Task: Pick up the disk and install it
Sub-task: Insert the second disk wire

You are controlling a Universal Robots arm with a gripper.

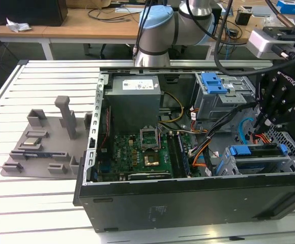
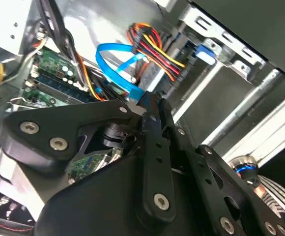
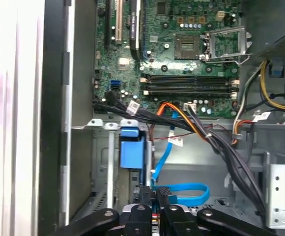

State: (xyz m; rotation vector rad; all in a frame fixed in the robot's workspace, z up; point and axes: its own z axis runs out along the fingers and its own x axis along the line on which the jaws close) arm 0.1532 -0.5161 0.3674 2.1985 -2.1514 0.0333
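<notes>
I see the open computer case [image 1: 188, 203] on the desk [image 1: 35, 213]. The disk [image 1: 254, 151] seems seated in the cage at the exterior view's right, its long axis running left to right there. My end effector [image 1: 260, 123] hangs just above it, fingers pinched narrow, apparently gripping something thin.

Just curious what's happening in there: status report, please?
Black claw shut, apparently on something thin, low inside open black computer case. Silver hard drive with blue rails apparently seated in grey cage beneath. Blue flat cable close by.
</notes>
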